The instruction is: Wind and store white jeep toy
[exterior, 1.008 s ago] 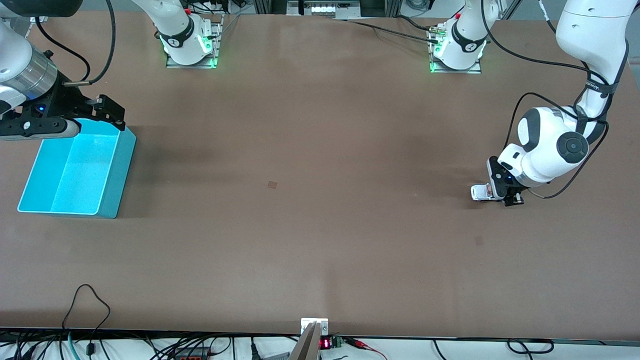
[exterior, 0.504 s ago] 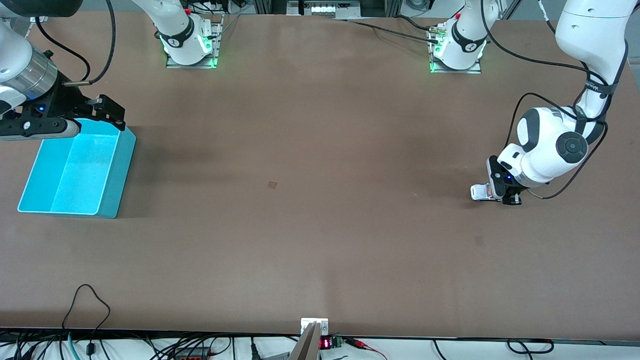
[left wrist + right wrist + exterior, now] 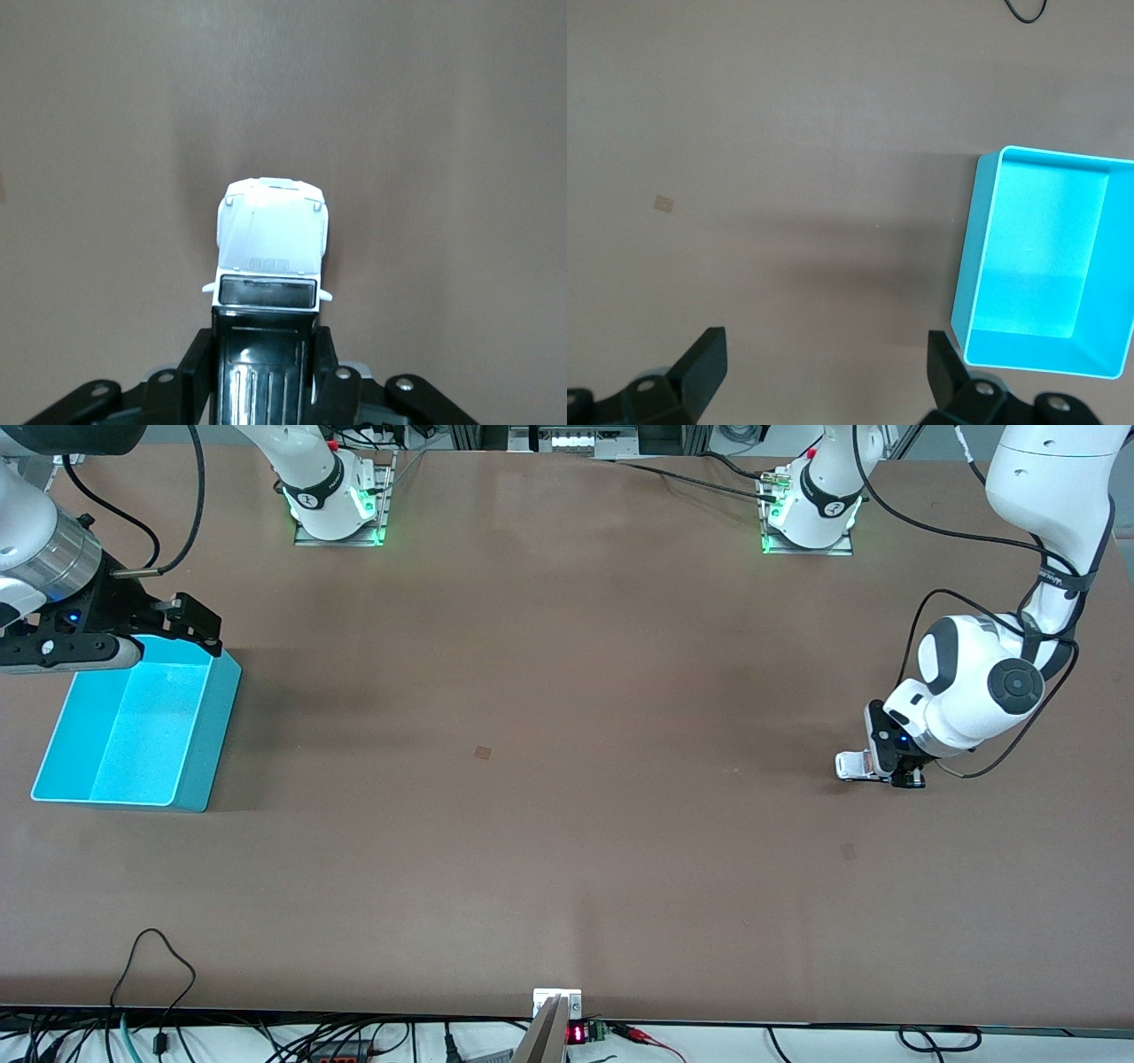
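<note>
The white jeep toy stands on the table near the left arm's end. Its white hood and black roof panel show in the left wrist view. My left gripper is down at table level, its black fingers closed on the sides of the jeep's rear. My right gripper is open and empty, held above the edge of the turquoise bin at the right arm's end. The bin also shows in the right wrist view and is empty inside.
A small brown square mark lies on the bare brown table near the middle. Another faint mark lies nearer the front camera than the jeep. Cables run along the table's near edge.
The left gripper and the jeep have stayed in place. The right arm has not moved.
</note>
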`<state>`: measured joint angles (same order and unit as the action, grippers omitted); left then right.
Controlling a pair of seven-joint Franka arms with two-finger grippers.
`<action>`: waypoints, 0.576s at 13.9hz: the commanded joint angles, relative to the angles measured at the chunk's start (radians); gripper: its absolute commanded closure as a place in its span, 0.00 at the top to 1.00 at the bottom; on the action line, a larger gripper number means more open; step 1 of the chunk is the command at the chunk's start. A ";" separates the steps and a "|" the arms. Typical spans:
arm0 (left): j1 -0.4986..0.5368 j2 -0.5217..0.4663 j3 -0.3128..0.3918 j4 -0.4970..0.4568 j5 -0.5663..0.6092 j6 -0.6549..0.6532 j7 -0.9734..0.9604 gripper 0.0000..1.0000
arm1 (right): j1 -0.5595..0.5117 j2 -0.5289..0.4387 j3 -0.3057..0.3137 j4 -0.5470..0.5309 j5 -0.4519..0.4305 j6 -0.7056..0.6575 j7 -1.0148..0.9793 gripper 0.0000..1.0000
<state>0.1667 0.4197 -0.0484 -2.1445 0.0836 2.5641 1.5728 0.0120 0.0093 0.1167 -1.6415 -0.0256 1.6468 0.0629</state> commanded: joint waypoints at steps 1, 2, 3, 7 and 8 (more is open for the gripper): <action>0.071 0.062 -0.004 0.044 0.018 -0.004 0.125 0.26 | 0.000 -0.006 0.000 -0.001 0.003 -0.009 -0.005 1.00; 0.101 0.070 -0.004 0.051 0.016 -0.004 0.153 0.26 | 0.000 -0.006 0.000 -0.001 0.003 -0.009 -0.005 1.00; 0.129 0.074 -0.004 0.055 0.018 -0.004 0.170 0.26 | 0.000 -0.006 0.000 -0.001 0.003 -0.009 -0.005 1.00; 0.235 0.108 -0.002 0.099 0.018 -0.004 0.289 0.26 | 0.000 -0.006 0.000 0.000 0.003 -0.008 -0.005 1.00; 0.259 0.119 -0.001 0.109 0.018 -0.004 0.312 0.26 | 0.000 -0.006 0.000 0.000 0.003 -0.009 -0.005 1.00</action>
<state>0.3683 0.4680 -0.0464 -2.0687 0.0836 2.5659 1.8196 0.0120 0.0093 0.1167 -1.6415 -0.0256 1.6467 0.0629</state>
